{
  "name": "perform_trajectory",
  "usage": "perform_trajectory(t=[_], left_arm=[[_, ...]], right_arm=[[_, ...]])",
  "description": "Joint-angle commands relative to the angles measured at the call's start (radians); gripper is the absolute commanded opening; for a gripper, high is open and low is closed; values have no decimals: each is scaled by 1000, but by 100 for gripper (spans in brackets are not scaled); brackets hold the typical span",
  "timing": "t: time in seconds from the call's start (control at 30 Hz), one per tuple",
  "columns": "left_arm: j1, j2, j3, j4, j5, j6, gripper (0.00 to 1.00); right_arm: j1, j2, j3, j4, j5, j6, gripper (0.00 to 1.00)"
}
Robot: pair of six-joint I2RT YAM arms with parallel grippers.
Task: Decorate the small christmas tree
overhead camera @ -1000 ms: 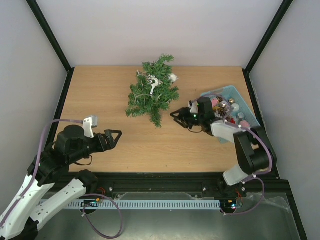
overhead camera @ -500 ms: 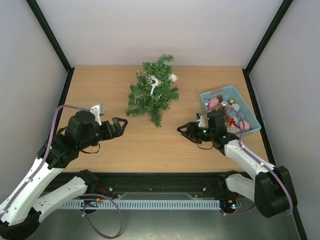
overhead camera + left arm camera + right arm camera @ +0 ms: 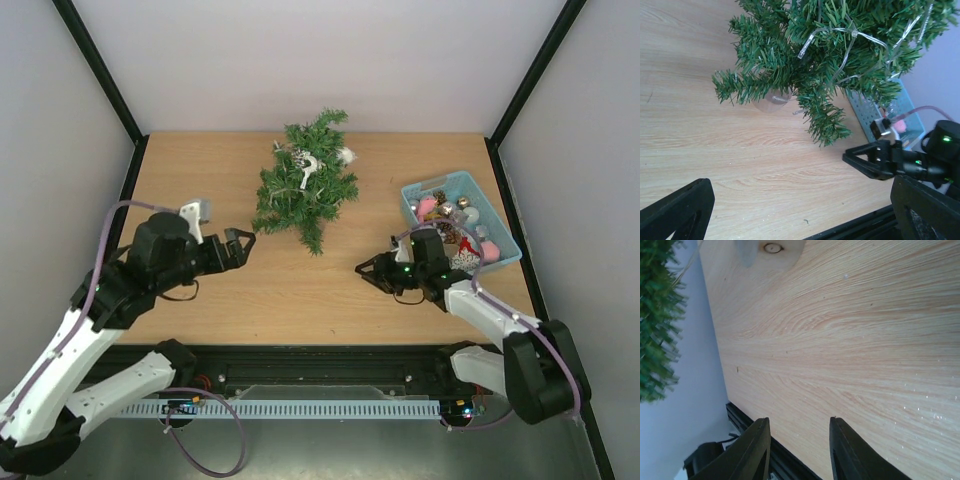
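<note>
The small christmas tree (image 3: 305, 190) stands at the middle back of the table, with a white reindeer ornament (image 3: 308, 165) and a white ball (image 3: 345, 155) on it. In the left wrist view the tree (image 3: 840, 50) fills the top, with a light string (image 3: 840, 32) over its branches. My left gripper (image 3: 240, 245) is open just left of the tree's lowest branches and holds nothing. My right gripper (image 3: 368, 270) is open and empty, low over the wood between the tree and the basket. The right wrist view shows its gripper (image 3: 797, 440) with only bare wood between the fingers.
A light-blue basket (image 3: 497, 240) of several ornaments sits at the right edge, behind the right arm. Black frame posts and white walls enclose the table. The black front rail (image 3: 780, 460) lies along the table's near edge.
The right gripper drew back from beside the tree toward the near edge, and its jaws narrowed a little. The left gripper moved up toward the tree.
</note>
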Motion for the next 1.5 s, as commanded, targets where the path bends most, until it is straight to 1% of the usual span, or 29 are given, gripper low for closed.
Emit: perform_trajectory(t=[0.0, 0.1, 0.27, 0.33, 0.53, 0.8, 0.97, 1.23, 1.47], left_arm=[[-2, -137, -61, -17, 4, -66, 100], [-2, -220, -131, -3, -2, -109, 99], [-2, -271, -188, 30, 16, -151, 100], [-3, -279, -190, 40, 22, -144, 99], [-2, -295, -160, -6, 6, -115, 99], [-3, -360, -184, -32, 32, -131, 99], [-3, -395, -207, -35, 39, -141, 99], [-2, -396, -193, -50, 42, -132, 100], [-3, -391, -185, -53, 41, -137, 99]], right_arm=[[31, 125, 31, 156, 33, 54, 34], [88, 246, 126, 194, 77, 54, 34], [123, 415, 212, 287, 116, 106, 34], [129, 469, 247, 314, 127, 123, 34], [145, 609, 363, 349, 155, 164, 34], [168, 714, 479, 339, 190, 186, 32], [172, 756, 514, 334, 201, 195, 29], [172, 765, 539, 277, 244, 168, 26], [172, 814, 595, 265, 246, 157, 25]])
